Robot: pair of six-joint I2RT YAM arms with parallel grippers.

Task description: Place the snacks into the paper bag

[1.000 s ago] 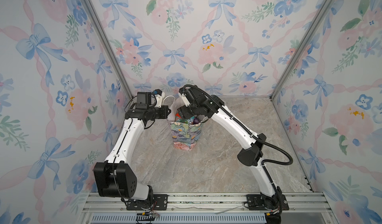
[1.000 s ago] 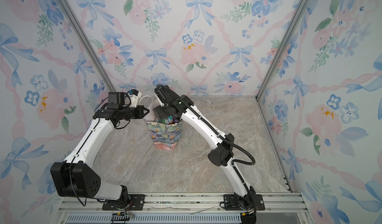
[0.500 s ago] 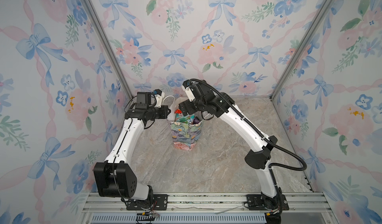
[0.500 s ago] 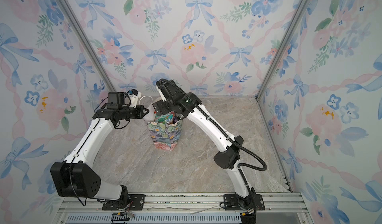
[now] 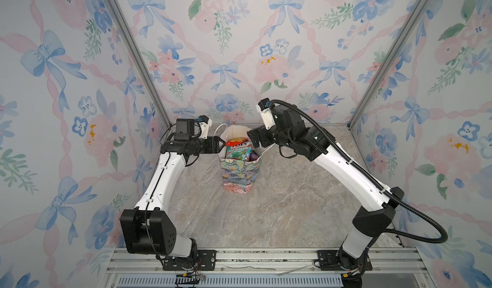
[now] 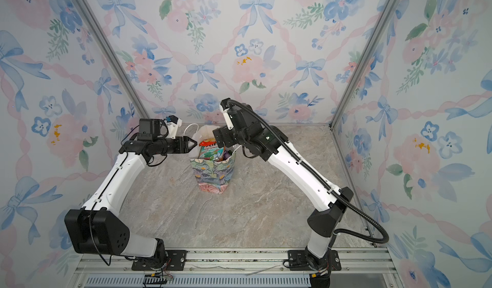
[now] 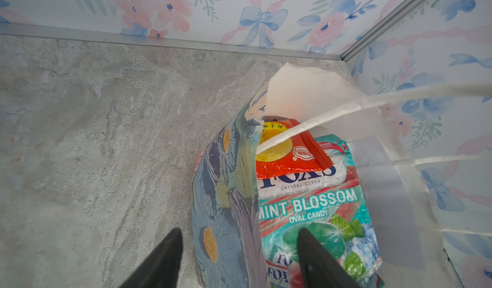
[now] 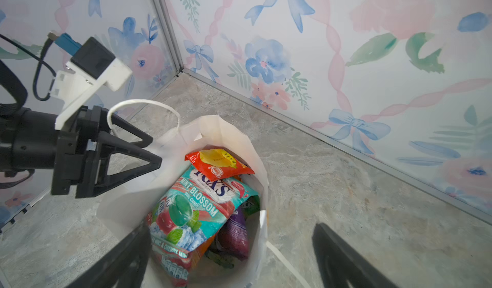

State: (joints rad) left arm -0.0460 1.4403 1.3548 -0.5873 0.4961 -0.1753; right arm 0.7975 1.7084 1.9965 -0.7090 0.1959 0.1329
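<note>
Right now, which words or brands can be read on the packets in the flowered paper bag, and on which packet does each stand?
"FOX'S": teal glossy plastic packet
"CRYSTAL CLEAR": same packet
"MINT BLOSSOM": same packet
"OVAL CANDY": same packet
Print on the small red glossy plastic packet: too small to read

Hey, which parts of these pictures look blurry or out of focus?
Left wrist view: the cord handle smears across out of focus, while the teal packet reads sharp. Right wrist view: the right gripper is soft at the edge, the red packet crisp.
</note>
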